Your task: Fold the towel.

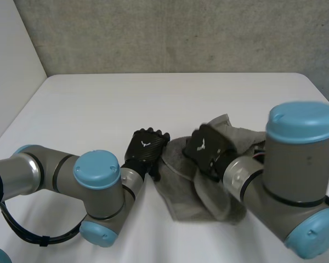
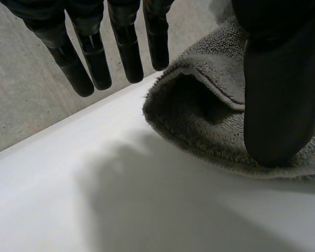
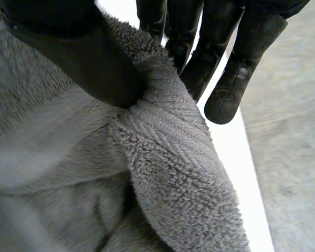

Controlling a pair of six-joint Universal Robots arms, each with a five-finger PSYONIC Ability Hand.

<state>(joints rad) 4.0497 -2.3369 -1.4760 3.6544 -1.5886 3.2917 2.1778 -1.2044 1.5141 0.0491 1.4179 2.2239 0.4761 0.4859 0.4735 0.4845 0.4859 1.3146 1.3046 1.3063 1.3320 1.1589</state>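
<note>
- A white table (image 1: 98, 104) carries the work, with the cloth lying on the robot's side of it, between the two arms.
- The right arm (image 1: 301, 164) bulks large at one side of the head view. The left arm (image 1: 98, 183) reaches in from the other, and both wrists bend toward the middle.
- The grey towel (image 1: 181, 192) lies rumpled rather than flat. Part of it is heaped under the right hand, part trails toward the robot, and one rounded edge curls over itself just beside the left hand.
- The right hand (image 1: 207, 148) has the towel pinched. In its wrist view the thumb (image 3: 94, 58) presses a ridge of pile against the fingers (image 3: 236, 79).
- The left hand (image 1: 147, 145) is spread and grips nothing. Its fingers (image 2: 94, 58) are straight and clear of the cloth, beyond the curled edge, while its thumb (image 2: 281, 94) lies over the towel's hem; whether it presses there cannot be told.
- The fold looks barely begun, as no edge or corner is squared. To do this step well, the left hand would likely need to close on the curled edge nearest it, so that both hands carry the same side. The hands could then lift evenly, draw the cloth taut between them and lay it over with hems aligned. A one-sided pull risks dragging the towel into a tighter bunch.
</note>
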